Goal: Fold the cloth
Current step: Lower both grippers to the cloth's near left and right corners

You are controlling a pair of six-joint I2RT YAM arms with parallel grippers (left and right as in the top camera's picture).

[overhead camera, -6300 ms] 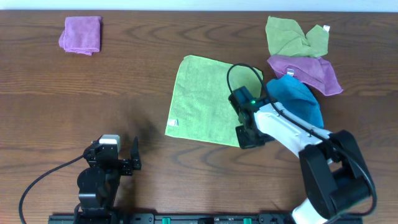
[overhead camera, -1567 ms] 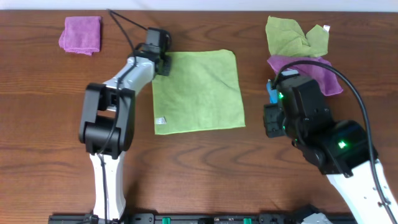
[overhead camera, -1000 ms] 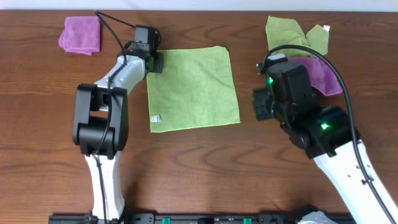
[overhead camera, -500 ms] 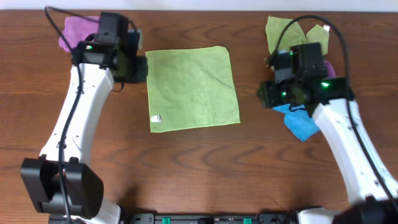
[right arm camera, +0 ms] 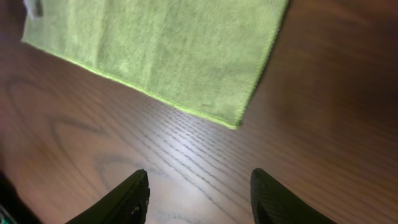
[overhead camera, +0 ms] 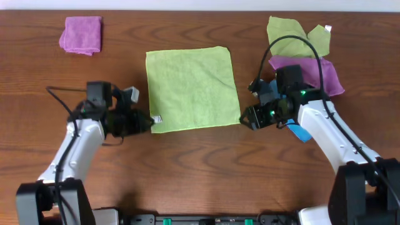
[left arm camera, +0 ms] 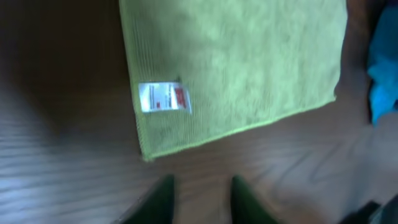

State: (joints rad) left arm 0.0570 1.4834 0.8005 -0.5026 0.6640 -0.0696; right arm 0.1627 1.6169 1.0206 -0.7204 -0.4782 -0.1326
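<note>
Here the cloth [overhead camera: 190, 87] is lying flat on the table [overhead camera: 200, 175], nearly square with no clear long axis, its white tag [overhead camera: 157, 119] at the near-left corner. Bare wood is showing along the near edge.

The left gripper [overhead camera: 147, 122] and right gripper [overhead camera: 244, 119] are hanging just beside the near corners, jaws parted and empty. An olive cloth [overhead camera: 294, 34], purple cloth [overhead camera: 315, 74] and blue cloth [overhead camera: 301, 130] are crowding the right side.

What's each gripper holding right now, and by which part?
Nothing. The left gripper and right gripper both have their fingers apart over the table, just short of the near corners of the cloth. It lies flat, ungripped.
</note>
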